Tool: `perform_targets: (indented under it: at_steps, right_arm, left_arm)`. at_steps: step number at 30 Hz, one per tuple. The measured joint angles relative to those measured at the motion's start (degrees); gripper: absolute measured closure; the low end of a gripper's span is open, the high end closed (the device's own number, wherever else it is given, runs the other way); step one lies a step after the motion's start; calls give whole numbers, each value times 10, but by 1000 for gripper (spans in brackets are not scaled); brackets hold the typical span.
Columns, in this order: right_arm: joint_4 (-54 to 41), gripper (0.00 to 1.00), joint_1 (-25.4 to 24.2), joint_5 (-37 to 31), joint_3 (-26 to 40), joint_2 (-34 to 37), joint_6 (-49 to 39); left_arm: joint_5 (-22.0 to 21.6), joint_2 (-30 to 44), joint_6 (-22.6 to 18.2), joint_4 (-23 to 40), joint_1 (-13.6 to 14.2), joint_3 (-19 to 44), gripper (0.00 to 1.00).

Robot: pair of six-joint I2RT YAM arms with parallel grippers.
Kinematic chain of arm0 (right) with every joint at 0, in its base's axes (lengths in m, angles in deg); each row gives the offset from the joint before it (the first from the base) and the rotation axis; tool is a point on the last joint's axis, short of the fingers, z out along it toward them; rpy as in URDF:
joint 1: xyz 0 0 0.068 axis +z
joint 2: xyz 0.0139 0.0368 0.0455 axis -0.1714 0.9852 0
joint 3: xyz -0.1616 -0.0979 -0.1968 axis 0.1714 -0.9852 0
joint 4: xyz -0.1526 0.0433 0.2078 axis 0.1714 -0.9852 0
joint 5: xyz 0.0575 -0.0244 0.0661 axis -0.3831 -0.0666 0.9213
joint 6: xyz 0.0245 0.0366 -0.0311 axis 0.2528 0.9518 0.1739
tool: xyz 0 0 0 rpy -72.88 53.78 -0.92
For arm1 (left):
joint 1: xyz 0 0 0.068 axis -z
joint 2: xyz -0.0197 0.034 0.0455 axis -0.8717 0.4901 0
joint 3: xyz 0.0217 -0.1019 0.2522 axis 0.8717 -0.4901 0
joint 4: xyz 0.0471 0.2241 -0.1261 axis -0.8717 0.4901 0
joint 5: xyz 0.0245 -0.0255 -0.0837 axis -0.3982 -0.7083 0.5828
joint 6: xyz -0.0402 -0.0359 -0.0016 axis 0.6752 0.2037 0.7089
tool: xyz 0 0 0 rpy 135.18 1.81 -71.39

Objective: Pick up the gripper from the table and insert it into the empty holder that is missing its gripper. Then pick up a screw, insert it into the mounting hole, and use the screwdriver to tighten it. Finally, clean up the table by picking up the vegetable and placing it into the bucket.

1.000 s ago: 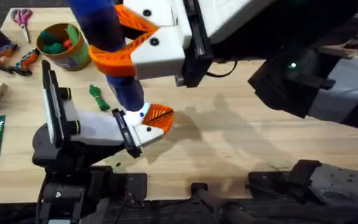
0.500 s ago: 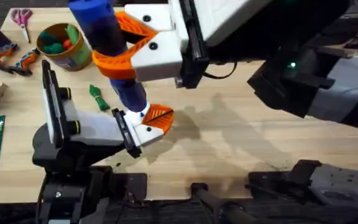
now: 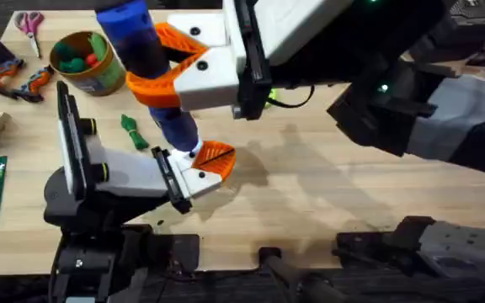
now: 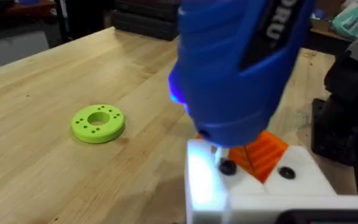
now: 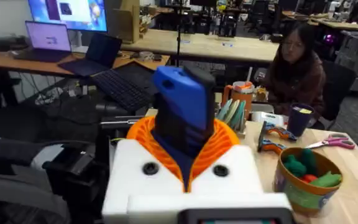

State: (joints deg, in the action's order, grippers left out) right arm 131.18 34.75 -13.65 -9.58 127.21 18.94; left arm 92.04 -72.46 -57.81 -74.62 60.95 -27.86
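Both arms are black-jointed with grey-white shells. The right gripper (image 3: 171, 63) has chunky white finger blocks with black screw heads and ribbed orange pads; a green light glows on the arm. The left gripper (image 3: 199, 166) shows a white block with an orange wedge tip.

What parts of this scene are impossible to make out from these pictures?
- Overhead: the screwdriver tip and any screw, hidden behind the tool's body and the left gripper.
- Left wrist: the bit's contact point, covered by the blue housing.
- Overhead: the vegetable shows no detail; too small.
- Right wrist: the bucket's floor is hidden by its contents.
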Motion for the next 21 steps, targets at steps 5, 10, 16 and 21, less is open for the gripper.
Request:
perform_targets:
  at_steps: [5,10,16,21]
  right_arm:
    - [0,975,0,0,0,0,2]
    - [0,975,0,-2,0,0,13]
    - [2,975,0,-5,0,0,18]
    - [4,975,0,-9,1,0,29]
  left_arm:
    - [0,0,0,0,0,0,996]
    - [0,0,0,0,0,0,997]
    - [0,0,0,0,0,0,997]
    - [0,0,0,0,0,0,997]
